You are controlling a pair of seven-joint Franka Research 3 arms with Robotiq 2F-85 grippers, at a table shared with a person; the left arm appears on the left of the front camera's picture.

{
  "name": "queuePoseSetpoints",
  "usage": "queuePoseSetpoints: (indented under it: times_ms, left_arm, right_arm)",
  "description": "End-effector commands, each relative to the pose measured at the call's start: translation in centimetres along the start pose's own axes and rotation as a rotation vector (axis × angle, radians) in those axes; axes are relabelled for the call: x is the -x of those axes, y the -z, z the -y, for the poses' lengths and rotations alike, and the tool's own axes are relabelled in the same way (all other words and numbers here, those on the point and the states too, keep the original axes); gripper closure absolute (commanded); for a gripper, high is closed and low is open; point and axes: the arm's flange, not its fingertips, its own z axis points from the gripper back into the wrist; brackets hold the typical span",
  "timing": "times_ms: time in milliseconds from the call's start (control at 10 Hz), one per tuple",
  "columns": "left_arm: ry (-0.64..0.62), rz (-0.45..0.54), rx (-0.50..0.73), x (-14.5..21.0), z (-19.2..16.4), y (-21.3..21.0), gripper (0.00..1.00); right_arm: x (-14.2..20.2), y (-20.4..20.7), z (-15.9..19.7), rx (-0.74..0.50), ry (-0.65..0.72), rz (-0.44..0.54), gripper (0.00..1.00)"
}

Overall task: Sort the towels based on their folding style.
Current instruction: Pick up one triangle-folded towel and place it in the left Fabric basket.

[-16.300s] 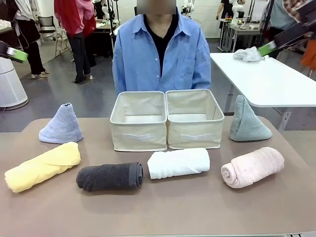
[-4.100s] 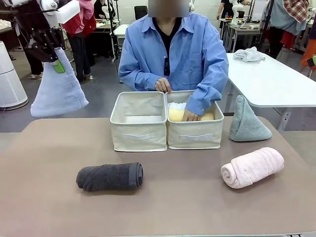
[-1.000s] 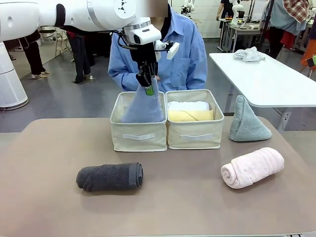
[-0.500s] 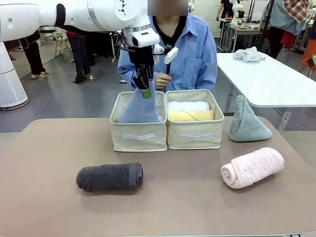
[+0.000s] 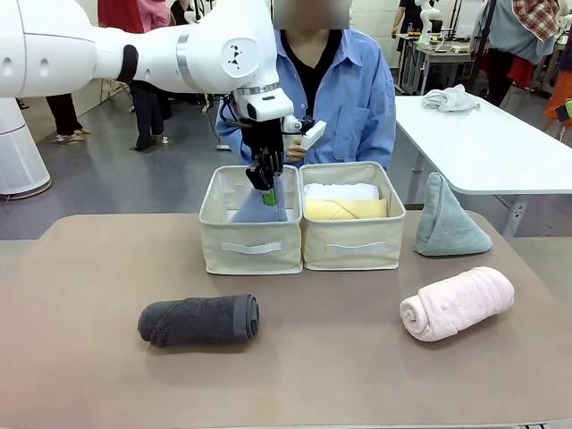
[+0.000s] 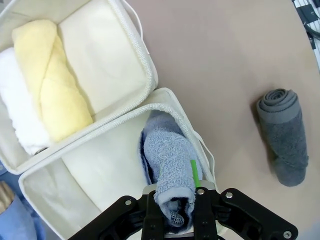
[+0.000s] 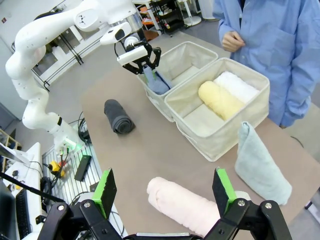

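Front view, left gripper (image 5: 268, 181): points straight down over the left bin (image 5: 250, 246), jaws closed on the tip of the lavender-blue cone towel (image 5: 262, 210).
Cone in the bin: the lavender-blue cone towel stands base down in the right-hand part of the left bin, its tip pinched between the green pads.
Left wrist view: both fingers press into the blue terry pinched between them, and the towel hangs down inside the bin wall.
Right bin (image 5: 353, 246): holds the yellow roll (image 5: 344, 210), with the white roll (image 5: 340, 191) touching it at its 12 o'clock.
Dark grey roll (image 5: 198, 320): lies flat on the table (image 5: 89, 375) at 7 o'clock from the bins, well apart from them.
Pink roll (image 5: 458, 302): lies flat at 4 o'clock from the bins.
Grey-green cone towel (image 5: 447, 219): stands upright at 3 o'clock from the right bin, near it but not touching.
Right gripper (image 7: 165, 192): jaws spread wide with nothing between them, above the pink roll.
Person's hand (image 5: 295, 147): at 12 o'clock behind the bins, close beside the left gripper.
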Motion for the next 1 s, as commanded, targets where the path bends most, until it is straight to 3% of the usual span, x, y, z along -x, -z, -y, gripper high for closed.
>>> queuePoseSetpoints:
  times_ms: [0, 100, 200, 300, 400, 500, 600, 900]
  left_arm:
    - [0.008, -0.012, -0.004, -0.36, 0.13, -0.13, 0.84]
    - [-0.006, -0.013, 0.002, -0.33, 0.18, -0.18, 0.84]
    - [0.009, -0.010, 0.001, -0.47, 0.33, -0.31, 0.24]
    - [0.015, -0.008, 0.007, -0.61, 0.39, -0.28, 0.24]
    - [0.019, -0.006, 0.011, -0.64, 0.40, -0.27, 0.00]
    - [0.020, -0.004, 0.016, -0.63, 0.43, -0.22, 0.21]
    - [0.021, -0.001, 0.017, -0.61, 0.43, -0.26, 0.00]
    - [0.017, 0.008, 0.014, -0.39, 0.43, -0.44, 0.00]
  right_arm:
    - [0.05, 0.05, 0.00, -0.008, -0.004, 0.010, 0.00]
    - [0.05, 0.05, 0.00, -0.008, -0.004, 0.010, 0.00]
    - [0.05, 0.05, 0.00, -0.008, -0.004, 0.010, 0.00]
    - [0.05, 0.05, 0.00, -0.008, -0.004, 0.010, 0.00]
    - [0.05, 0.05, 0.00, -0.008, -0.004, 0.010, 0.00]
    - [0.05, 0.05, 0.00, -0.008, -0.004, 0.010, 0.00]
    - [0.05, 0.05, 0.00, -0.008, -0.004, 0.010, 0.00]
    - [0.05, 0.05, 0.00, -0.008, -0.004, 0.010, 0.00]
